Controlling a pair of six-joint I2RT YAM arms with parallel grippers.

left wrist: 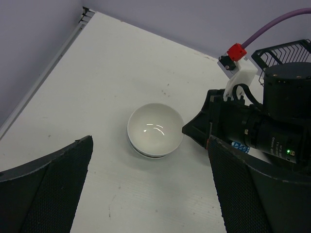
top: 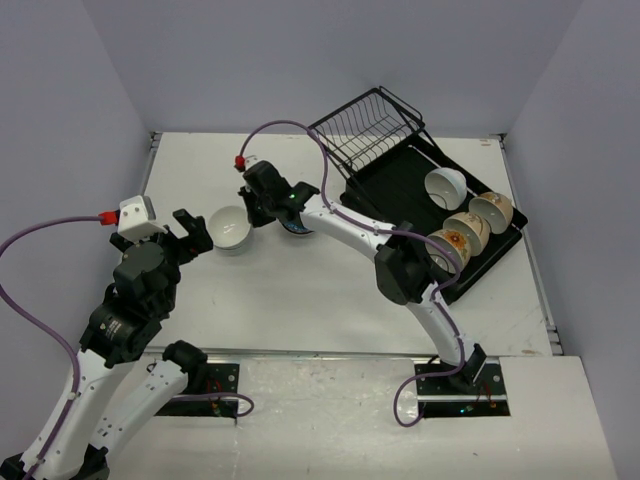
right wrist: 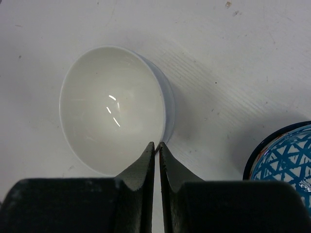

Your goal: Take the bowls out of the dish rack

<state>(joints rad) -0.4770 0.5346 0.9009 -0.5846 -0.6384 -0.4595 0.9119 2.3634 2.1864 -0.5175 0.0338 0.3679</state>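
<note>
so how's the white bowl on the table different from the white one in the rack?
The table bowl sits upright, mouth up, on the table; the rack bowl lies tipped on its side in the dish rack. The table bowl has a blue-patterned bowl beside it, apart; the rack bowl ends a row of cream bowls. Both are plain white and round.

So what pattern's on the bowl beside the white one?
Blue crisscross lattice; that bowl shows best in right wrist view.
</note>
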